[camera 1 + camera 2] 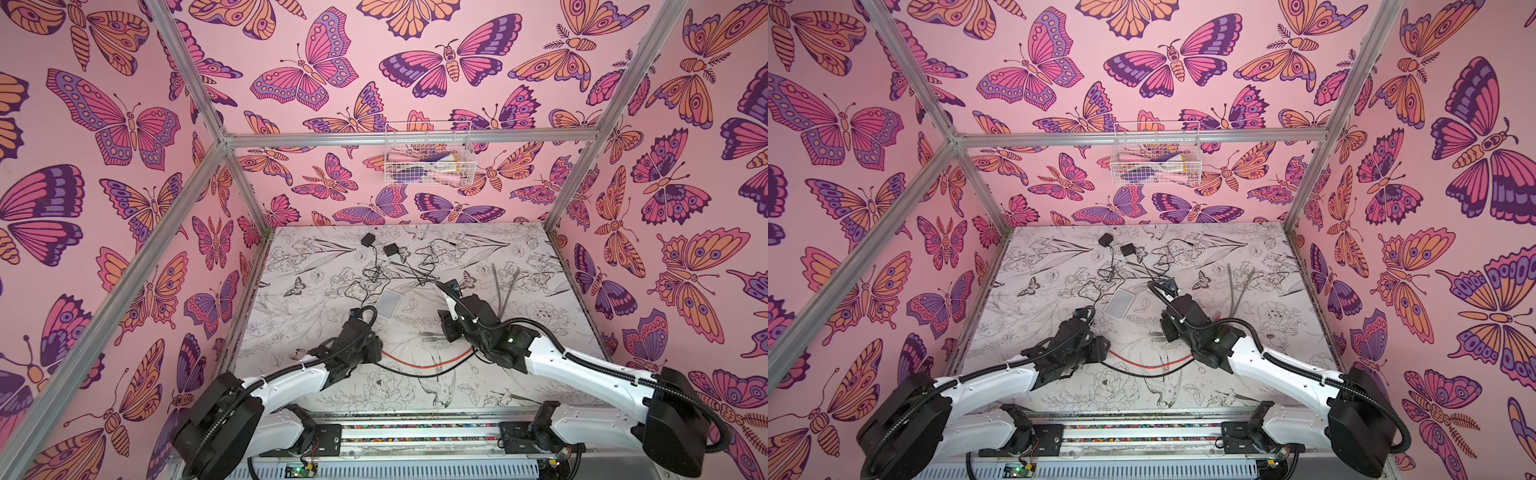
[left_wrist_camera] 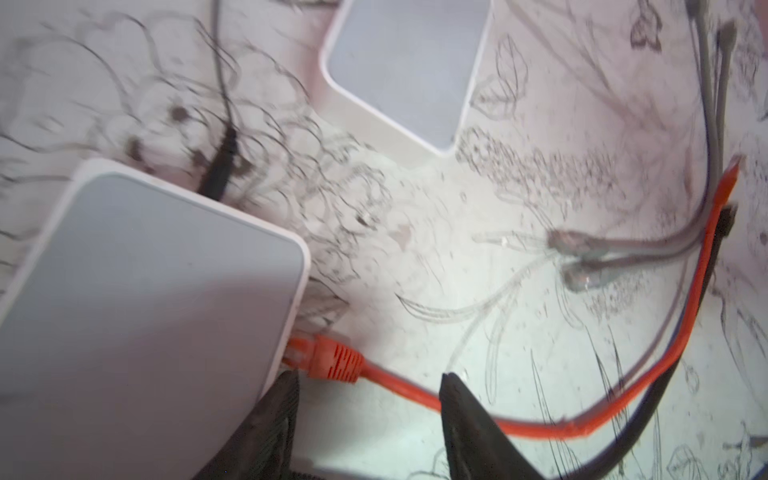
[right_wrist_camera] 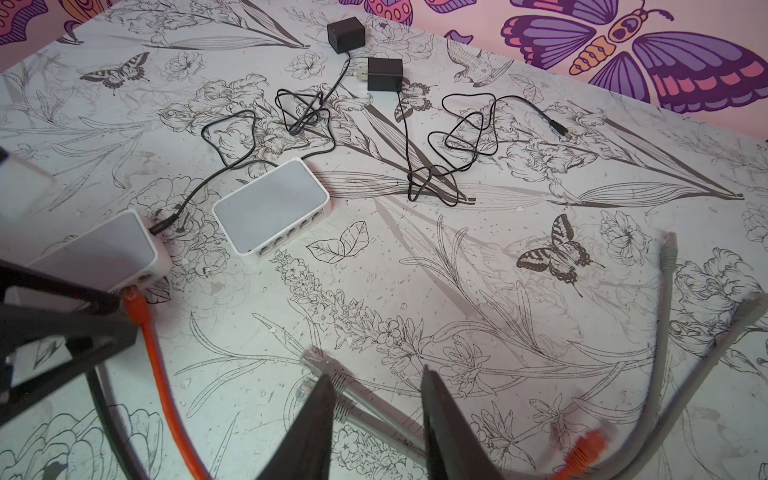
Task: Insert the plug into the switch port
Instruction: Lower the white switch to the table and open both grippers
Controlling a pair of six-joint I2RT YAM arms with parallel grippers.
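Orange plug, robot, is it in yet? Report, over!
Left end effector open, astride orange cable. Right end effector open over grey plug. Orange plug at switch port, looks seated. Nothing blocking.

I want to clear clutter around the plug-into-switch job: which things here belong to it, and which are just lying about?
In the job: orange Ethernet plug, white switch it meets, left gripper.
Lying about: second switch, black power adapters, grey Ethernet cables, wire basket.
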